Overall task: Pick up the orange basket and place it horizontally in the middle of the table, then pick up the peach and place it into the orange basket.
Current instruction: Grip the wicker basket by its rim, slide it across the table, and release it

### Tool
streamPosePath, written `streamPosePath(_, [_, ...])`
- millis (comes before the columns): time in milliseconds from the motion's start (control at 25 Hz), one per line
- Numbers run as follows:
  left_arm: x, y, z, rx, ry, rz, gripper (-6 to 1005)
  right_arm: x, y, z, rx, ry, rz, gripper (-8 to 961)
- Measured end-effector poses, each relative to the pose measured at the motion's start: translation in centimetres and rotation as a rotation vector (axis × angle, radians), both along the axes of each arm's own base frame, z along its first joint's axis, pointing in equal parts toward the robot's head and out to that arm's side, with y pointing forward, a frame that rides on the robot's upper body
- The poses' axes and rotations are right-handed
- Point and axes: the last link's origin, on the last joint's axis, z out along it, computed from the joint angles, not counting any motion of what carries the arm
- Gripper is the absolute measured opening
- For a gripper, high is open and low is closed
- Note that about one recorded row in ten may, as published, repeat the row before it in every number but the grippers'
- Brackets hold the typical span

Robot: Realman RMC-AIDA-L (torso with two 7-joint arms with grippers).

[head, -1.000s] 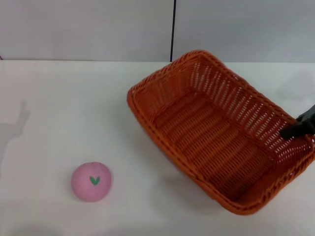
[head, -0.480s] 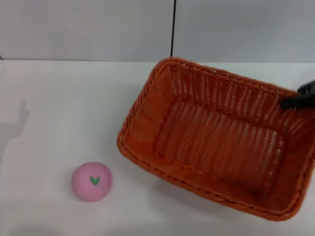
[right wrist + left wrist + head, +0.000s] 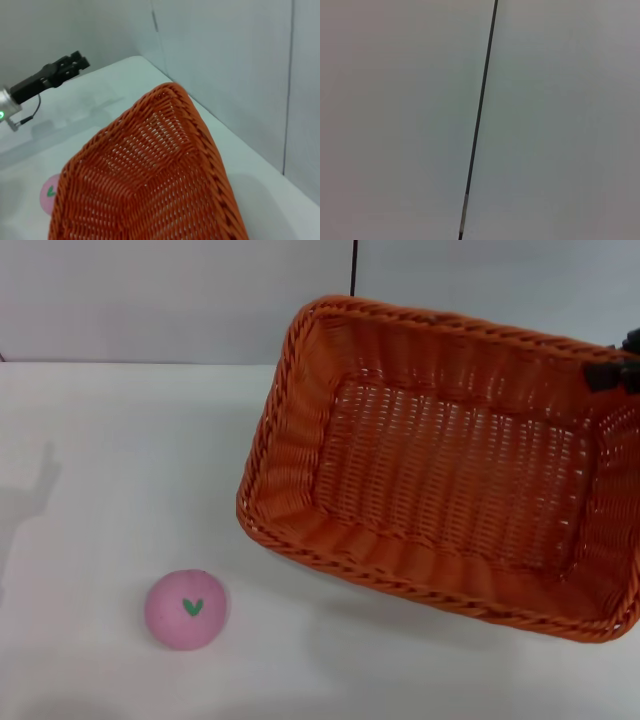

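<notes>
The orange basket (image 3: pixel 440 470) hangs tilted above the right half of the white table (image 3: pixel 120 460), its opening facing me and its shadow on the tabletop below. My right gripper (image 3: pixel 612 372) is shut on the far right part of its braided rim. The peach (image 3: pixel 186 609), pink with a green leaf mark, rests on the table at the near left, well apart from the basket. In the right wrist view the basket (image 3: pixel 150 170) fills the foreground and the peach (image 3: pixel 48 194) peeks out beside its rim. My left gripper (image 3: pixel 75 62) hovers far off above the table.
A pale wall with a dark vertical seam (image 3: pixel 353 268) stands behind the table's far edge; the left wrist view shows only this wall and the seam (image 3: pixel 479 120). Bare tabletop (image 3: pixel 120 400) lies left of the basket and around the peach.
The basket has risen off the table and turned, its long side swinging more crosswise. My right gripper went up and farther back with the rim. The peach has not moved.
</notes>
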Motion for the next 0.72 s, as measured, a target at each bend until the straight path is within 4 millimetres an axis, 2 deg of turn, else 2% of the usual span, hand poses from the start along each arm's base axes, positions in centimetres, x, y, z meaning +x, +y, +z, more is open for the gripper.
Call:
streamPosePath(360, [0.1,-0.1,-0.2,-0.01,-0.015,-0.008,859,-1.3,1.8,0.5,0.06,-0.066,0.186,171])
streamPosePath(480, [0.2,-0.1,-0.2,-0.013,-0.019,-0.01,859,-1.4,2.7,-0.4,0.074,-0.069,0.24,170])
streamPosePath(520, [0.2,-0.1,-0.3,-0.013,-0.02,-0.011,859,-1.4,3.2,-1.4,0.061,-0.068,0.275,170])
streamPosePath(720, [0.3,0.0,-0.3,-0.012,-0.026,-0.017,859,-1.2,3.8,-3.2,0.03,-0.073,0.33,170])
